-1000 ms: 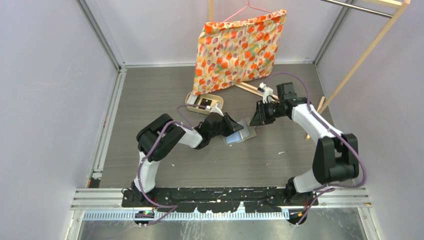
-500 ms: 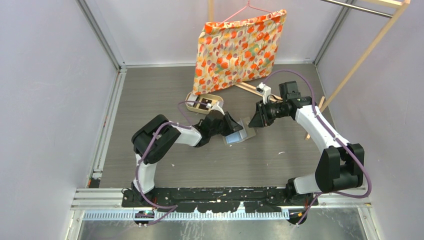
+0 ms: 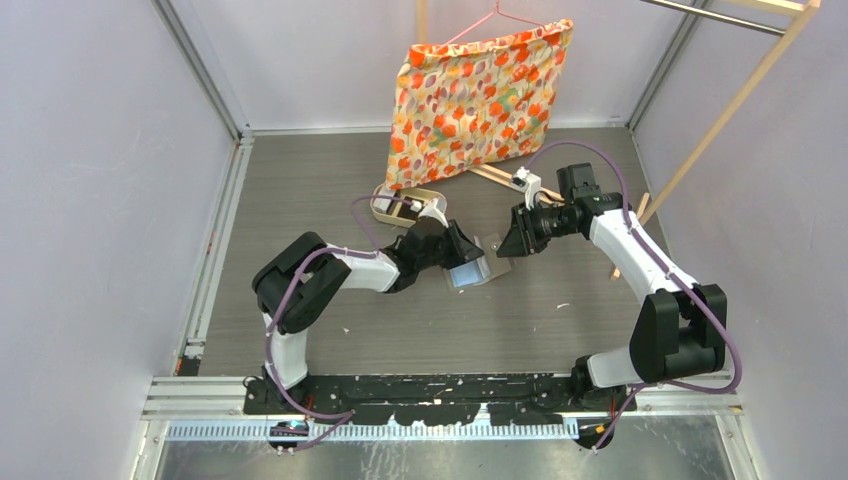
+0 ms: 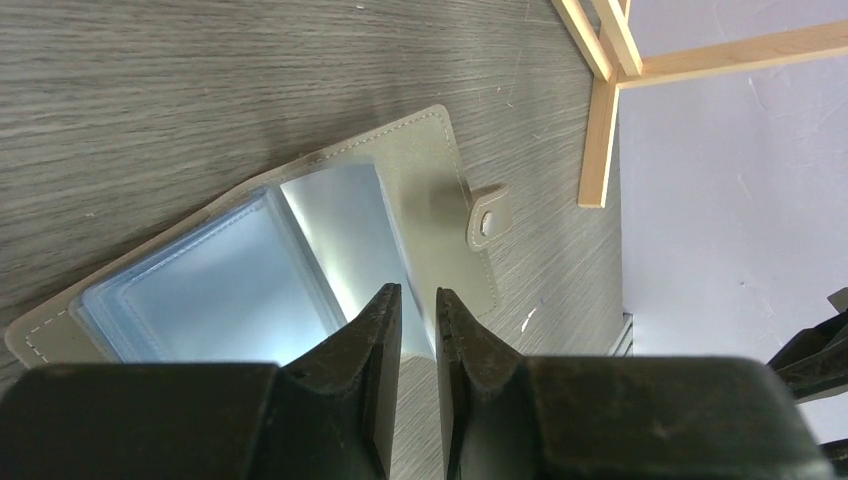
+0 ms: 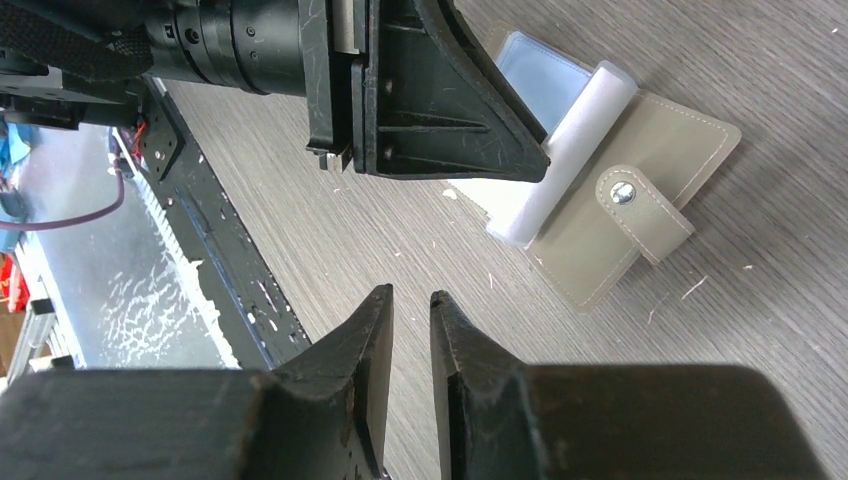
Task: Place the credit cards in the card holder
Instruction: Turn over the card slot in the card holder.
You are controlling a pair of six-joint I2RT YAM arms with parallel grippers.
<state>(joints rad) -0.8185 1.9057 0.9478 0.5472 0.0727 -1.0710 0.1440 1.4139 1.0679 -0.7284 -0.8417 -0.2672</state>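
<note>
**Barely begun, by the look of it**

Working low at mid-frame of the top view with the left pincer (image 4: 418,292), jaws drawn almost together over the open card holder (image 4: 425,175), flat on the bench (image 3: 400,330). Cannot tell whether pinching the clear pocket leaf (image 5: 575,140). Just up and right, hovering with the right pincer (image 5: 408,295), nearly clenched on nothing. Further up-frame, the tan tray (image 3: 381,210) (something dark inside, too small to name). No credit cards plainly seated, so most of the loading probably left.

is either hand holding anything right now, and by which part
Right hand holds nothing. Left hand has its tips at a pale leaf of the open grey folding card holder; a real pinch cannot be told.
</note>
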